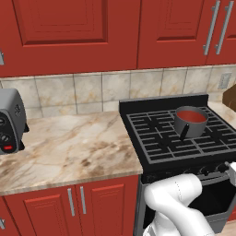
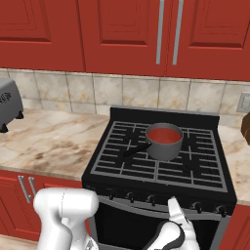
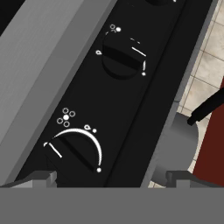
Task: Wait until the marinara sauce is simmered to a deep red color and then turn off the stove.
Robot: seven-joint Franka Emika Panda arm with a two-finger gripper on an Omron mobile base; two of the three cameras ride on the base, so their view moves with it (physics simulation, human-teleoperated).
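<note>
Stove [image 1: 152,138] — one black gas range with grid grates and a raised back panel, set into the bench [image 1: 69,147], which continues on both sides. The right base view shows a row of knobs [image 2: 151,199] along the front edge; about six can be counted there, though the end ones are small. The left base view shows that front edge mostly in view above the white arm.

Saucepan [image 1: 190,125] — one, small and grey, standing upright on the grates near the middle of the cooktop. Its dark handle [image 2: 135,149] points toward the near left.

Marinara sauce [image 1: 191,116] — one round red disc inside the saucepan, smooth on top; seen from both base views [image 2: 163,135].

Gripper [image 3: 111,177] — jaws spread wide, nothing between them. The hand view, rolled to a slant, looks close onto the black knob panel: two full knobs, one [image 3: 72,153] just beyond the fingertips with a white arc around it, a second [image 3: 122,57] farther along with white tick marks. The edge of a third shows at the top. The grey saucepan [image 3: 179,140] and its handle also appear at the right of that view. In the right base view the gripper's hand sits low, just in front of the knob row.

Toaster [image 1: 10,120] — one, grey with dark knobs, on the bench's far left.

Upper cabinets [image 1: 69,32] — red, with silver bar handles; lower red doors [image 1: 97,203] under the bench.
</note>
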